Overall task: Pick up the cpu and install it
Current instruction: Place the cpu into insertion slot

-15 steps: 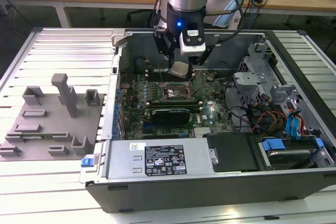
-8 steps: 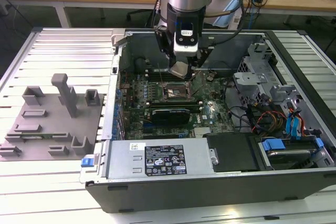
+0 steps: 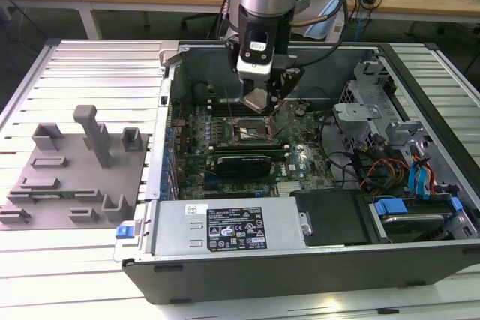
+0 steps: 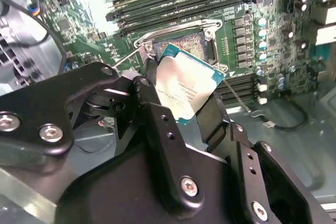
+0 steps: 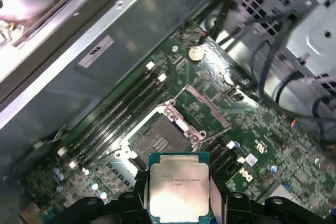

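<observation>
One gripper (image 4: 182, 97), jaws clamped on one cpu (image 5: 178, 192): flat square chip, silvery-white top, thin teal rim. Cpu held just above one open socket (image 5: 160, 140), apparently not touching. One grey tray (image 3: 60, 185) well apart from socket.

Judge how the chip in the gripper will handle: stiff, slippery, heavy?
Likely stiff: the chip looks flat while the gripper pinches only its edges. Probably slippery: its metal top looks smooth and shiny. Probably light: its rim looks thin in both wrist views.
</observation>
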Controlling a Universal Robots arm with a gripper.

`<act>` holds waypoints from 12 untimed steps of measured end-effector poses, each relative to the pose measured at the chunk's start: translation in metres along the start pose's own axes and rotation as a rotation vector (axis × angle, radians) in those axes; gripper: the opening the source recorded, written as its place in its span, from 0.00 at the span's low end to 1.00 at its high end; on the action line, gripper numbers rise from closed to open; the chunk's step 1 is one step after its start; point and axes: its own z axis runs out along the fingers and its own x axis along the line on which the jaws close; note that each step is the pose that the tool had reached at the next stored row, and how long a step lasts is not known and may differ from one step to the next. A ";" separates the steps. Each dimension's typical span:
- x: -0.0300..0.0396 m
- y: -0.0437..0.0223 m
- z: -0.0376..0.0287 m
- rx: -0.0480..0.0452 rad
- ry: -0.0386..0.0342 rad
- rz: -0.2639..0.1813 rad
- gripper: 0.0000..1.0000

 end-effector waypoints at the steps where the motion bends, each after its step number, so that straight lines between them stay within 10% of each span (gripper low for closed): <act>1: 0.0000 0.0000 0.0000 0.0002 -0.0012 0.019 0.55; 12: 0.0000 0.0000 0.0001 0.0025 -0.0163 0.242 0.55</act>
